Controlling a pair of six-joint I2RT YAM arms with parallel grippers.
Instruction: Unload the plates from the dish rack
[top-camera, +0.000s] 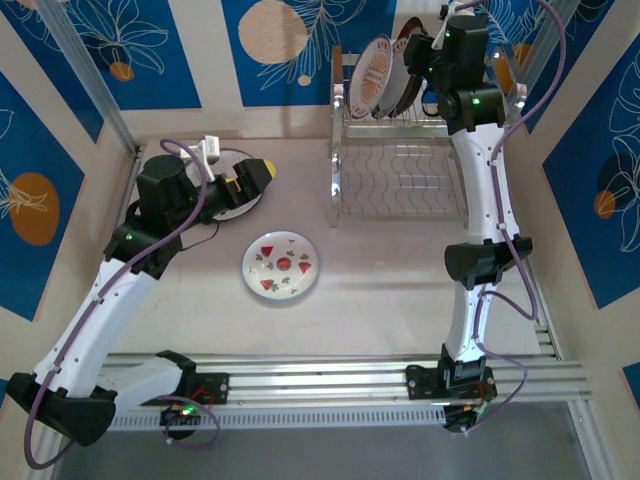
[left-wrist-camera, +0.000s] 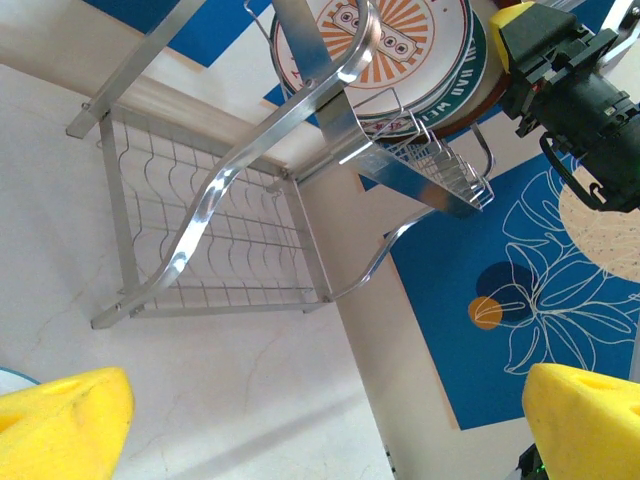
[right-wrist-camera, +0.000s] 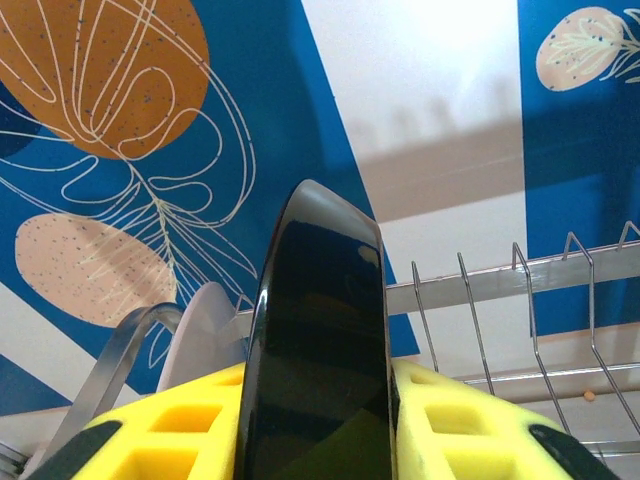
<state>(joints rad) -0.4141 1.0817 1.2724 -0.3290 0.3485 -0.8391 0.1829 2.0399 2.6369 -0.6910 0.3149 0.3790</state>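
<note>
The right gripper (right-wrist-camera: 320, 435) has its yellow pads (right-wrist-camera: 225, 388) pressed on both faces of the dark plate (right-wrist-camera: 322, 300), which stands on edge in the upper tier of the dish rack (top-camera: 400, 165). I judge the step in hand is setting this plate into the rack. Next it needs to let go, clear of the thin chrome wires and of the sunburst plate (top-camera: 372, 78) just beside it. The held plate is glossy, with a rounded rim. The pale disc (right-wrist-camera: 205, 325) next to it may be the sunburst plate's back, but I cannot be sure. The left gripper (top-camera: 250, 178) is spread wide and empty over a further plate (top-camera: 225, 207). The strawberry plate (top-camera: 281, 265) lies flat on the matt table (top-camera: 400, 280).
</note>
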